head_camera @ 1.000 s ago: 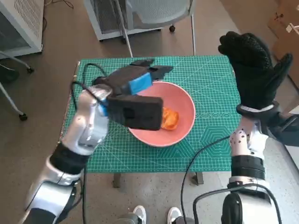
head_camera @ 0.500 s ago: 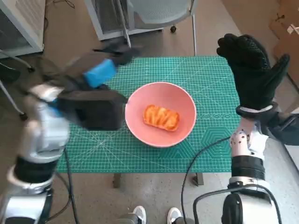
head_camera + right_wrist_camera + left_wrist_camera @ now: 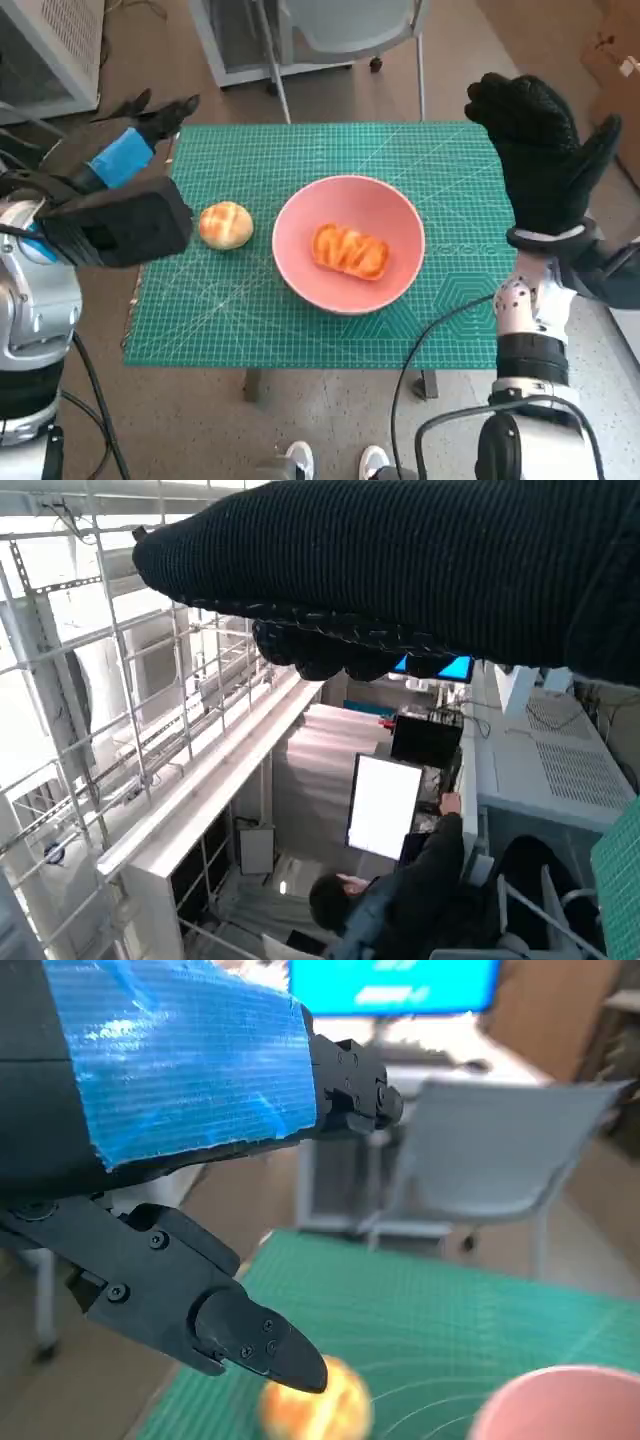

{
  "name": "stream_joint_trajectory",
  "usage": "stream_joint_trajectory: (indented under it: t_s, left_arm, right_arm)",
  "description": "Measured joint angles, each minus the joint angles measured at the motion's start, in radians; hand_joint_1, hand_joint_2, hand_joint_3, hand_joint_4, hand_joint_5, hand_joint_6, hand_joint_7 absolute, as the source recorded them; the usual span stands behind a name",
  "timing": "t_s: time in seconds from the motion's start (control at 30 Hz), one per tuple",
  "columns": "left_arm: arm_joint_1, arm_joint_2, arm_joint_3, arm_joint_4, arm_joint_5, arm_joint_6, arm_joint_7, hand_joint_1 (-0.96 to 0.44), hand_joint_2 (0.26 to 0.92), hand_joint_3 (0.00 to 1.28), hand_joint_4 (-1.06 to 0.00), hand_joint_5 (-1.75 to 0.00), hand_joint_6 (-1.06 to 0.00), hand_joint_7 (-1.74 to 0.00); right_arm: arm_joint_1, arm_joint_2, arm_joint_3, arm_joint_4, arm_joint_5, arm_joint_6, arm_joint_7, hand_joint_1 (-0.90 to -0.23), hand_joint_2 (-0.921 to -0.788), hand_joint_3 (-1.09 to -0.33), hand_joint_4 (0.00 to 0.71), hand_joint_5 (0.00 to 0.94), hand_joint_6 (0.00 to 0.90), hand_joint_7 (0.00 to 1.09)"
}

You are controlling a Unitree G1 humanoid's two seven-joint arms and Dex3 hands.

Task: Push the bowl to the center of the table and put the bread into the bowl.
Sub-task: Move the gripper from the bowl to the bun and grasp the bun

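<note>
A pink bowl (image 3: 400, 225) stands near the middle of the green mat (image 3: 300, 320) with an orange braided bread (image 3: 349, 250) lying inside it. A round golden bun (image 3: 226, 224) rests on the mat just left of the bowl; in the left wrist view the bun (image 3: 330, 1410) and the bowl's rim (image 3: 560, 1405) show below the fingers. My left hand (image 3: 125, 165) hovers over the table's left edge, fingers spread, holding nothing. My right hand (image 3: 540, 145) is raised above the table's right edge, fingers spread and empty.
A grey chair (image 3: 340, 30) stands behind the table and a white cabinet (image 3: 50, 50) at the far left. A black cable (image 3: 430, 330) crosses the table's front right corner. A person's shoes (image 3: 335, 462) show below the front edge. A seated person (image 3: 400, 890) appears in the right wrist view.
My left hand has drawn back from over the bowl to the table's left edge, uncovering the bread in the bowl and then the bun beside it. The right hand has stayed raised.
</note>
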Motion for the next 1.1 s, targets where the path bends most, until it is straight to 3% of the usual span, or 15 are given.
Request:
stream_joint_trajectory:
  t_s: [0.5, 1.1]
  left_arm:
    - [-0.018, -0.023, -0.110, 0.178, 0.013, 0.012, -0.001, -0.40, 0.716, 0.00, 0.00, 0.00, -0.18, 0.00]
    - [-0.189, -0.155, -0.272, 0.681, 0.046, -0.091, 0.084, -0.34, 0.709, 0.00, 0.00, 0.00, -0.18, 0.00]
  right_arm:
    - [-0.041, 0.000, -0.007, 0.061, 0.000, -0.021, 0.036, -0.654, -0.921, -0.664, 0.266, 0.002, 0.374, 0.00]
    - [-0.050, -0.003, -0.017, 0.082, 0.000, -0.037, 0.054, -0.651, -0.921, -0.676, 0.272, 0.003, 0.377, 0.00]
